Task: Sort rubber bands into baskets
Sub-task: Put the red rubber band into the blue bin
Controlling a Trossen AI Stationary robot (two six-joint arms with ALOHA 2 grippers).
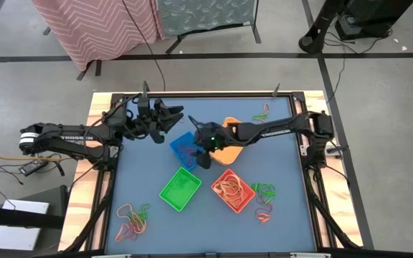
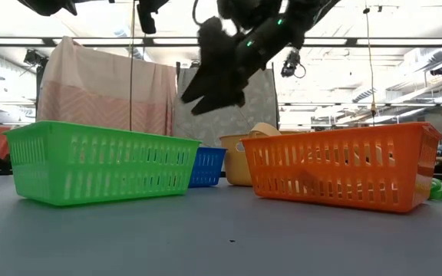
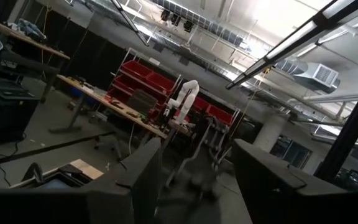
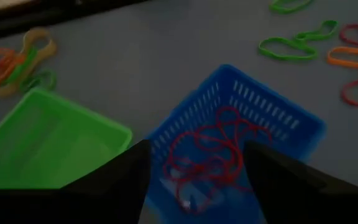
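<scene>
Four baskets stand mid-table: blue [image 1: 182,146], yellow [image 1: 229,150], green [image 1: 180,188] and orange [image 1: 232,190]. Red rubber bands [image 4: 213,152] lie in the blue basket [image 4: 241,118], and orange ones [image 1: 228,189] lie in the orange basket. My right gripper [image 4: 197,180] hangs open just above the blue basket, slanting down, with nothing between its fingers; the low view shows it [image 2: 212,90] well clear of the basket rims. My left gripper [image 1: 169,116] waits raised just left of the middle, open and empty [image 3: 197,186], pointing up into the room.
Loose rubber bands lie in heaps on the table: near left [image 1: 131,218], near right beside the orange basket [image 1: 264,195], and far right [image 1: 262,112]. The right arm reaches over the yellow basket. Bare table lies between the heaps and along the near edge.
</scene>
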